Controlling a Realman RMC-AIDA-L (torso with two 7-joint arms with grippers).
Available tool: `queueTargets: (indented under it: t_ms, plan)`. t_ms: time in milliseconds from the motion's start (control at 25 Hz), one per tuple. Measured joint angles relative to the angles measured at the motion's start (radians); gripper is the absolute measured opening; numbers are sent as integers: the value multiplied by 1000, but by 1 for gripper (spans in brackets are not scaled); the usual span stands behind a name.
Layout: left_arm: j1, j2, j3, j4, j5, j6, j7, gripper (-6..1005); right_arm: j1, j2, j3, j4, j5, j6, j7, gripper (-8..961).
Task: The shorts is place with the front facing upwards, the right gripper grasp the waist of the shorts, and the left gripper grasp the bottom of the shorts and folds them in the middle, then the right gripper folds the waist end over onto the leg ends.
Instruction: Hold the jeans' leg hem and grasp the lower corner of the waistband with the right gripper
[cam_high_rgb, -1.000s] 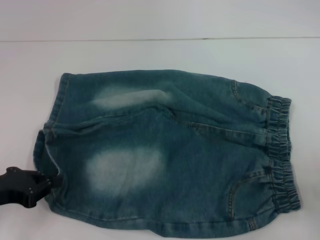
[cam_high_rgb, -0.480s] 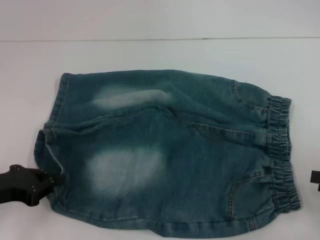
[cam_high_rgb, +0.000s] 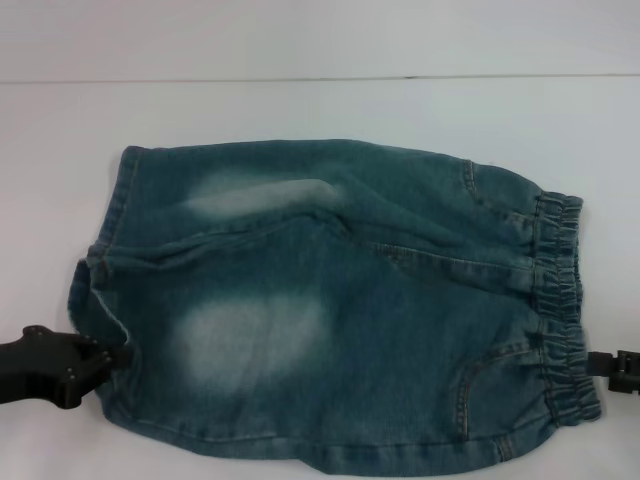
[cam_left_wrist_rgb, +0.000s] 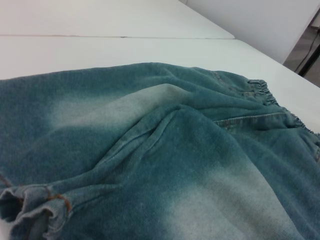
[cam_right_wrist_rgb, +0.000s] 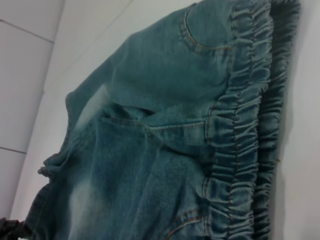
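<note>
While the denim shorts lie flat on the white surface, waistband toward your right, your left end effector touches the near leg hem and your right end effector sits just beside the waistband. You cannot tell whether either is clenched or released.

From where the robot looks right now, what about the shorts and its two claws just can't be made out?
- Right gripper: head view, cut off by the picture's edge; only a dark tip shows beside the waistband, so the rest of it is unclear.
- Left gripper: head view, its tips sit at the leg hem; whether they hold cloth is unclear.
- Shorts: the underside is hidden.
- Neither wrist view shows its own fingers.
</note>
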Motion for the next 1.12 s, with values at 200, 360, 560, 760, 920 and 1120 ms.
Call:
queueTargets:
  t_ms: [200,360,560,760,920,1120]
  plan:
    - [-5,0,0,-11,0,0,1,46,12,14,-2,0,-8,1,1,942]
    - [-9,0,0,-13,0,0,1,47,17,21,-3,0,-12,4,1,942]
    - [-17,0,0,-22,0,-7,1,48,20,18,-4,0,-12,-13,6,941]
    - [-29,0,-1,-27,0,-13,-1,48,23,10,-3,0,-12,-31,27,941]
    - [-34,0,-2,-27,0,-6,-7,48,27,7,-11,-8,-12,-42,73,941]
    - [-40,0,-3,-38,0,-12,-7,48,28,6,-27,-8,-16,-62,94,941]
